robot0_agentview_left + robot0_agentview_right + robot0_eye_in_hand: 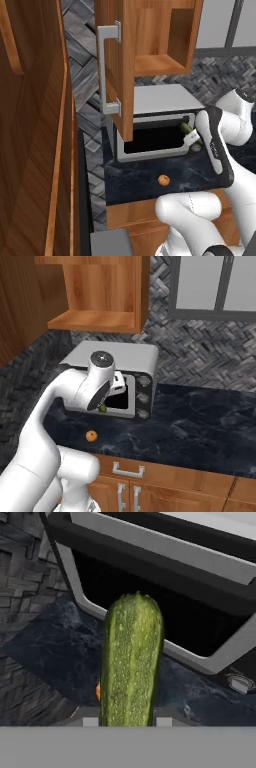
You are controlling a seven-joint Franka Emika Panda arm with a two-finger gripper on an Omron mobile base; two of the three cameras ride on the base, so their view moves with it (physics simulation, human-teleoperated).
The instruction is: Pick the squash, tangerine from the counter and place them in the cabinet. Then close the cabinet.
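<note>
Fig. legend, largest to smallest. Cabinet (150, 35), upper centre of left base view, stood w/ door swung open and shelf bare. Counter (200, 421) ran across mid-frame in right base view, w/ toaster oven (125, 363) at centre. Gripper (192, 136), centre-right of left base view, sat in front of oven's opening, well below cabinet shelf; coming move likely a lift up and to upper left. Squash (131, 662) rose from bottom centre of hand view, long axis running straight out along the fingers; jaws were clamped on its near end. Tangerine (163, 180) lay on counter, lower centre, apart from gripper, not yet picked.
</note>
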